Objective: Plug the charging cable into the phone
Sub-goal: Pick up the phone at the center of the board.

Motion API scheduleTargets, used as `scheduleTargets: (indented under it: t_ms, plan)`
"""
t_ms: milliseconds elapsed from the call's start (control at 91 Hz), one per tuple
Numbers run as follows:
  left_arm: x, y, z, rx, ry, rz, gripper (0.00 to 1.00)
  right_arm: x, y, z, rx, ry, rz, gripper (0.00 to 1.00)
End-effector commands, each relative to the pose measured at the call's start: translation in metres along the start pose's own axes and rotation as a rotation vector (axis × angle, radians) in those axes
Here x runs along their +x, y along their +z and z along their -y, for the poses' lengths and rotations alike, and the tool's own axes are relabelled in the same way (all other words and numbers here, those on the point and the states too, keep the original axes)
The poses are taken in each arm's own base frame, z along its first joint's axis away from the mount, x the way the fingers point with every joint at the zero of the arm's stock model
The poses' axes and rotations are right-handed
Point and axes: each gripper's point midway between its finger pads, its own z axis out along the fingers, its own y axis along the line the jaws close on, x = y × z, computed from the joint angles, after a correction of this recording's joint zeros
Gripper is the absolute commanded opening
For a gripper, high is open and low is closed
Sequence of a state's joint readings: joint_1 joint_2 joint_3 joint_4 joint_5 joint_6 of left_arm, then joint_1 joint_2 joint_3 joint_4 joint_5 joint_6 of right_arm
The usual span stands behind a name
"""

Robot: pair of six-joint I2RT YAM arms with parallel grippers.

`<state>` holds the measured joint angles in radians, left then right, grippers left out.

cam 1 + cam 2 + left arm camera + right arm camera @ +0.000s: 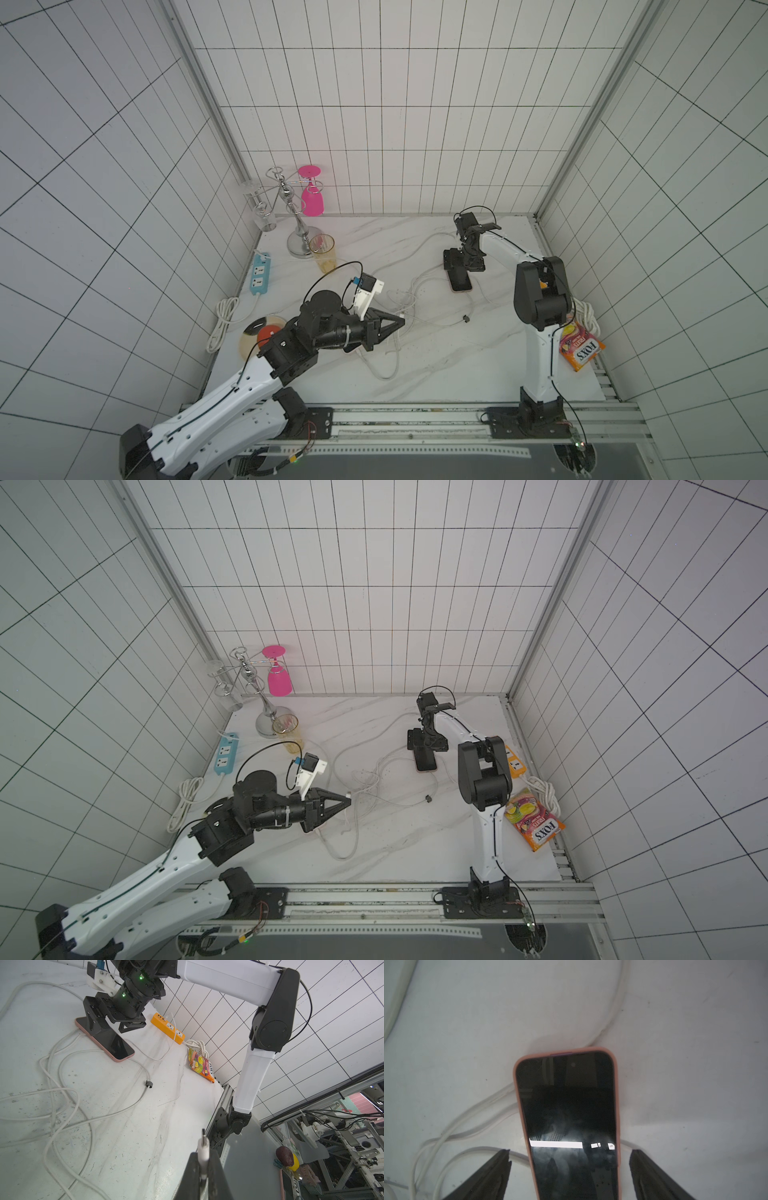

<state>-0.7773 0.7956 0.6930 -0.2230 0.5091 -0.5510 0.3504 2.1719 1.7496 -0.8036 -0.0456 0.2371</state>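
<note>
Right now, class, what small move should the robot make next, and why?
Probably close the right jaws on the phone: they stand open either side of it, not touching. The left jaws pinch the charging plug, far from it.

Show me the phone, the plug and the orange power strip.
phone [569,1118], right wrist view, middle of the dark screen.
plug [203,1152], left wrist view, white housing behind the metal tip.
orange power strip [168,1027], left wrist view, top face.

A: What clr's the phone [571,1109]?
B: Blk screen, pink case; cable [202,1151] white; table [436,365] white marble w/ grey veins.
A: Edges?
B: 9 o'clock: blue strip [259,275]. 11: pink glass [312,199]. 3: orange strip [515,766].
</note>
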Motion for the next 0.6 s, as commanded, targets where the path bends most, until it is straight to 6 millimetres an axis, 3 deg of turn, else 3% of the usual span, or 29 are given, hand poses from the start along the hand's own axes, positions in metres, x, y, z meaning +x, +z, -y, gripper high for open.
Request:
scheduleTargets:
  t_ms: [0, 220, 451, 594]
  plan:
    - [-0.001, -0.004, 0.005, 0.012, 0.01, 0.01, 0.0, 0.001, 0.004, 0.001, -0.011, -0.02, -0.044, 0.91]
    - [-0.007, -0.005, 0.013, 0.037, 0.011, 0.019, 0.0, 0.01, 0.017, 0.011, 0.042, -0.03, -0.088, 0.88]
    - [-0.006, -0.002, 0.011, 0.027, 0.014, -0.008, 0.0, 0.023, 0.032, 0.006, 0.048, -0.059, -0.133, 0.87]
    - [-0.004, -0.002, 0.011, 0.029, 0.01, -0.013, 0.0, 0.028, 0.04, 0.004, 0.039, -0.063, -0.157, 0.8]
